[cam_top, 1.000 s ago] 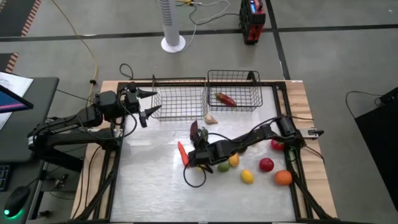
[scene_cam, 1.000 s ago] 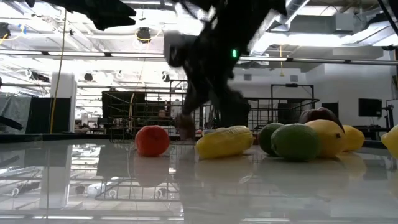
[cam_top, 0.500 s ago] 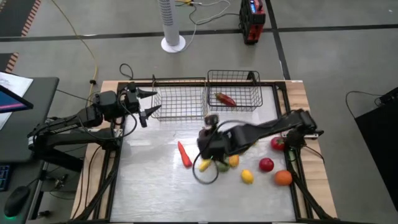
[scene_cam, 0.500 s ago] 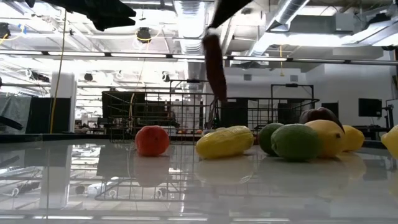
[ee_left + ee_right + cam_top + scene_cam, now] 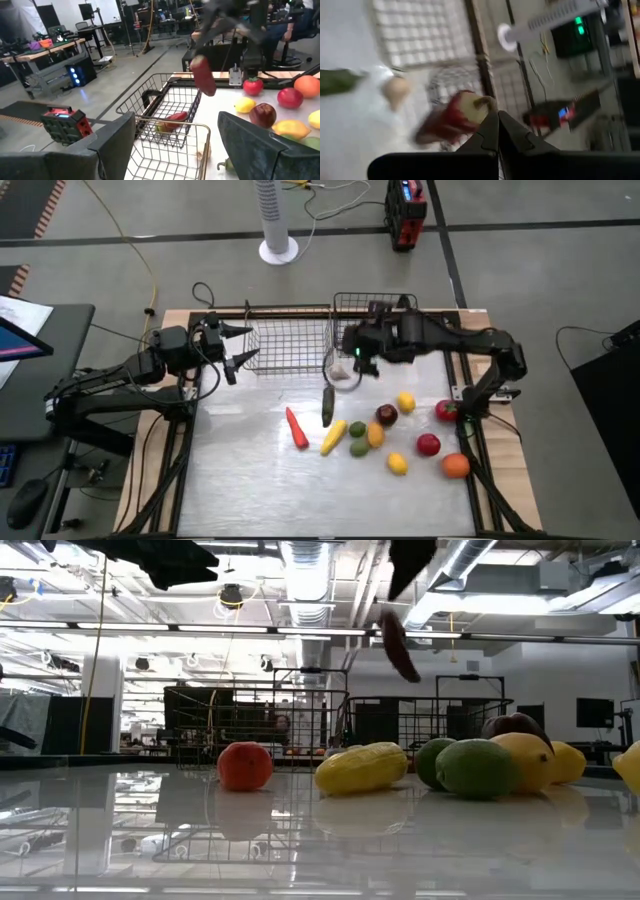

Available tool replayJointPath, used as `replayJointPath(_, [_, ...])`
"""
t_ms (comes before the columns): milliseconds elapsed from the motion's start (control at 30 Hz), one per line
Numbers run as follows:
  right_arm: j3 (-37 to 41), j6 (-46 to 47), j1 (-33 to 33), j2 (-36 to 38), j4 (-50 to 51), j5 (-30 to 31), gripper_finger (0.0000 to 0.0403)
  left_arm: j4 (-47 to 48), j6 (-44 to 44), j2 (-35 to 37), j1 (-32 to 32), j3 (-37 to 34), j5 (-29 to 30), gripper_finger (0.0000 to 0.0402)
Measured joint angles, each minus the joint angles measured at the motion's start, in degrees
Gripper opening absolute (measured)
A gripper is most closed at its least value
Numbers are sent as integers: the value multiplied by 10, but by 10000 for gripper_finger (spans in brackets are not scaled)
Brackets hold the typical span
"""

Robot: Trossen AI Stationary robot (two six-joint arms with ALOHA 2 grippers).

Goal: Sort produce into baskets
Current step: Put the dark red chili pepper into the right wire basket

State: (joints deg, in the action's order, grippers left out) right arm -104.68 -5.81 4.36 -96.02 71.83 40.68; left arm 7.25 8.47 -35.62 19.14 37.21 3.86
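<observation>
up over the table now: right gripper (image 5: 352, 352) at the near edge of the darker basket (image 5: 400, 309), fingers pinched tight on a long maroon piece (image 5: 203, 75) hanging clear of the table. long red pepper (image 5: 362, 338) lying inside that basket. silver basket (image 5: 285, 330) next door, left gripper (image 5: 235, 346) parked beside it, fingers spread wide, holding nothing. rest of the produce (image 5: 398, 428) scattered on the table, red carrot-like piece (image 5: 297, 427) off to one side.

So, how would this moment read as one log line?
right claw: holds maroon vegetable, raised beside wire basket | left claw: open, idle
</observation>
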Motion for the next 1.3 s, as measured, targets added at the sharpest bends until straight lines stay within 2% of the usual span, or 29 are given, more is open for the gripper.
replayJointPath(167, [0,19,75,-5,32,-44,44,2,0,0,0,0,0,272])
replayJointPath(300, [1,34,124,-18,55,-66,94,4,0,0,0,0,0,272])
replayJointPath(367, [1,45,141,-18,59,-99,126,6,0,0,0,0,0,272])
replayJointPath(533, [14,90,121,-17,45,-227,204,12,0,0,0,0,0,272])
replayJointPath(700, [84,175,56,-17,-7,-289,256,24,-1,0,0,0,0,272])
replayJointPath(867, [196,256,1,-18,-102,-308,265,34,-6,0,0,0,0,272])
replayJointPath(1067, [325,331,-23,-18,-244,-337,265,34,-31,0,0,0,0,272])
replayJointPath(1300, [402,363,-21,-18,-353,-334,266,29,-32,0,0,0,0,272])
